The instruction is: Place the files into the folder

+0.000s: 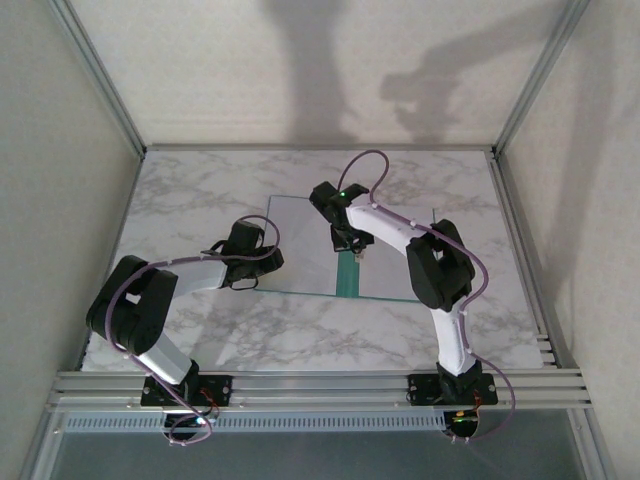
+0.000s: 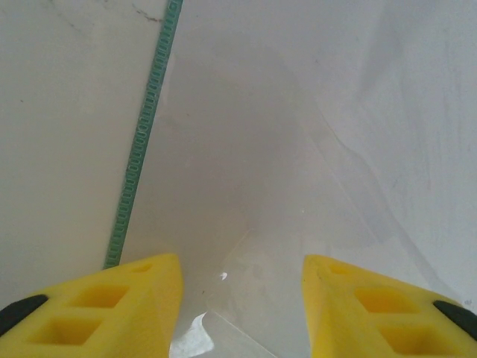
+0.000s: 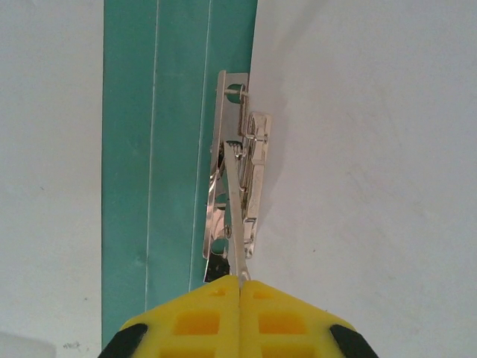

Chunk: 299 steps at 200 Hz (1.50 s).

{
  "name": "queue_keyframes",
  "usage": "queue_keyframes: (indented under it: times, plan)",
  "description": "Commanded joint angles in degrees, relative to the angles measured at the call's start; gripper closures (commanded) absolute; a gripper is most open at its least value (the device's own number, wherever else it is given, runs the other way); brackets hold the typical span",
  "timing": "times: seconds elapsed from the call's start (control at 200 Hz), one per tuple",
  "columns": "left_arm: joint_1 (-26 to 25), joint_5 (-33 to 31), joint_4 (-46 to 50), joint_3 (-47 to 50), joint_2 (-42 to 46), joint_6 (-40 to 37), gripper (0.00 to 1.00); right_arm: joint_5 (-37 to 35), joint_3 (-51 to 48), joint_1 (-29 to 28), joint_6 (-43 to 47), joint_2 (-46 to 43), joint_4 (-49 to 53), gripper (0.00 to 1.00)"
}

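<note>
The teal folder (image 1: 346,276) lies open in the middle of the marble table, its leaves under white files (image 1: 300,235). My right gripper (image 1: 350,250) is over the fold. In the right wrist view it (image 3: 240,280) is shut on the thin lever of the silver metal fastener (image 3: 250,149), which sits between the teal folder strip (image 3: 149,149) and a white file (image 3: 358,186). My left gripper (image 1: 262,265) is at the folder's left edge. In the left wrist view it (image 2: 242,313) stands open, low over a pale glossy sheet (image 2: 261,149), with the folder's teal edge (image 2: 145,127) to its left.
The grey-veined marble tabletop (image 1: 200,190) is bordered by aluminium posts (image 1: 100,80) at the back corners and a rail (image 1: 320,385) along the near edge, with plain walls on three sides. Both arms' elbows rise above the near half of the table.
</note>
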<state>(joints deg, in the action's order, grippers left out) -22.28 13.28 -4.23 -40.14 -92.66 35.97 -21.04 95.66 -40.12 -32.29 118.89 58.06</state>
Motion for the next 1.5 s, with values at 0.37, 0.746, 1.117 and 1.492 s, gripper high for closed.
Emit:
queue_keyframes:
  times: [0.37,0.746,1.117,1.492]
  plan:
    - [0.3,0.1,4.2,0.4,-3.8,-0.4,0.53,-1.0,-6.7,-0.3,4.0,-1.3,-1.9,1.0]
    - [0.3,0.0,4.4,0.4,-3.8,-0.5,0.53,-0.8,-7.4,-1.7,5.2,1.4,-2.4,1.0]
    - [0.3,0.1,4.3,0.4,-3.9,-0.5,0.53,-0.7,-8.5,-2.3,5.5,2.4,-2.8,1.0]
    - [0.4,0.1,4.3,0.5,-4.1,-0.5,0.53,-1.7,-8.3,-2.4,6.8,4.1,-2.5,1.0]
